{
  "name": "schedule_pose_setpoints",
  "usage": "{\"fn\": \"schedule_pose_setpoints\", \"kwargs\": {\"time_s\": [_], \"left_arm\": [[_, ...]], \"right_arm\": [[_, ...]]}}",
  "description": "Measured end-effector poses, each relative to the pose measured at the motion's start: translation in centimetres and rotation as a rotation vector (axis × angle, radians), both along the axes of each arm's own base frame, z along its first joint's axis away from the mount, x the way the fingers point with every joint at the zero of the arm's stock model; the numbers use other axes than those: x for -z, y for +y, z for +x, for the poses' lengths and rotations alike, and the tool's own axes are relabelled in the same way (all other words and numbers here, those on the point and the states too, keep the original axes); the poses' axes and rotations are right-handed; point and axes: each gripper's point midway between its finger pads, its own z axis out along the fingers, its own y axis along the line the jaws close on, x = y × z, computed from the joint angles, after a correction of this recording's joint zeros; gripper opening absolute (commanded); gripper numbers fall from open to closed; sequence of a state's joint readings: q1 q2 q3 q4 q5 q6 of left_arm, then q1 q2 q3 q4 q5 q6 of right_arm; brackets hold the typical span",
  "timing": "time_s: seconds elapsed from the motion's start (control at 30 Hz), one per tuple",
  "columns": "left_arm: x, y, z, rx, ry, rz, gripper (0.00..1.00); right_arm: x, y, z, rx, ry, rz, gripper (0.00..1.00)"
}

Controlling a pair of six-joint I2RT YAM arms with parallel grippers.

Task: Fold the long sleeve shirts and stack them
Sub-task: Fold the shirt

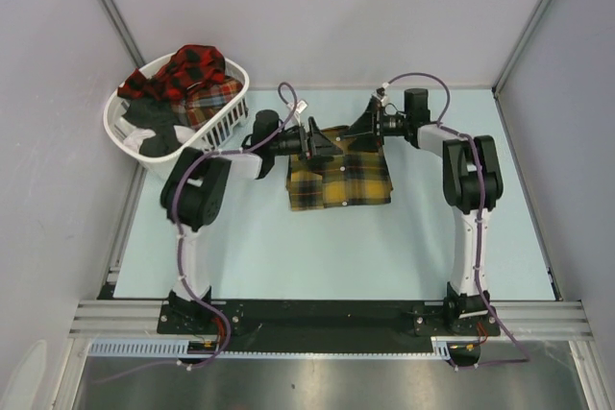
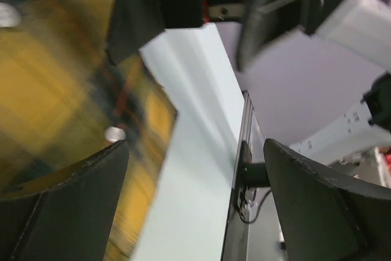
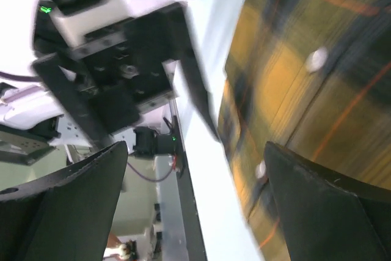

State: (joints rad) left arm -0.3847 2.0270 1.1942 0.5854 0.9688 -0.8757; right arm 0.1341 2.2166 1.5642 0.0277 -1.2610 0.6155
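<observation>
Top external view, mustard-yellow black-checked shirt, folded into a rectangle, left and right jaws released

**Open ground.** The near half of the table, between the two arm bases, lay bare. So did the right side out to the right edge.

**Obstacle, far-left corner.** A white laundry basket was heaped above its rim with red-and-black plaid shirts.

**Obstacle, centre toward the far edge.** The folded mustard plaid shirt lay flat and low.

**Obstacle, over that shirt's far edge.** The left gripper and right gripper faced each other with jaws spread wide. Only a narrow gap separated them.

**Pinch point.** The left arm had its elbow just beside the basket.

**Bounds.** Walls closed the left, far and right sides.
</observation>
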Motion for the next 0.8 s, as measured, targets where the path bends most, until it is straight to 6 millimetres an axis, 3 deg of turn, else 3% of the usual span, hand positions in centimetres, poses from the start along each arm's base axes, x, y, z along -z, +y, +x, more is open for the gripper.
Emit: {"fn": "schedule_pose_setpoints", "kwargs": {"time_s": [0.07,0.17,0.2,0.3,0.43,0.57,0.7,0.77,0.8], "left_arm": [[2.9,-0.3,2.1,-0.040,0.064,0.000,1.00],[8.2,0.6,3.7,-0.124,0.203,0.033,0.99],[8.4,1.1,4.1,-0.133,0.229,0.020,0.99],[8.3,2.4,5.2,-0.191,0.231,0.033,0.99],[7.9,4.7,4.5,-0.232,0.221,0.068,0.99],[5.1,6.8,2.6,-0.260,0.172,0.099,0.99],[-2.1,9.6,1.7,-0.309,-0.013,0.113,0.99],[-6.2,12.0,1.5,-0.368,-0.144,0.156,0.99],[-8.0,13.3,1.4,-0.399,-0.208,0.187,0.99]], "right_arm": [[1.4,0.8,1.2,0.013,0.027,0.031,1.00],[5.3,0.4,2.8,0.058,0.123,0.062,1.00],[6.2,-0.1,3.0,0.060,0.176,0.076,1.00],[5.7,-1.4,4.8,0.097,0.159,0.066,1.00],[6.1,-3.4,6.3,0.146,0.139,-0.003,1.00],[5.4,-4.4,7.5,0.163,0.049,-0.120,1.00],[2.5,-3.4,6.2,0.111,-0.127,-0.278,0.96],[0.7,-1.1,4.3,0.045,-0.230,-0.344,0.92],[-0.3,0.0,3.3,0.011,-0.309,-0.393,0.86]]}}
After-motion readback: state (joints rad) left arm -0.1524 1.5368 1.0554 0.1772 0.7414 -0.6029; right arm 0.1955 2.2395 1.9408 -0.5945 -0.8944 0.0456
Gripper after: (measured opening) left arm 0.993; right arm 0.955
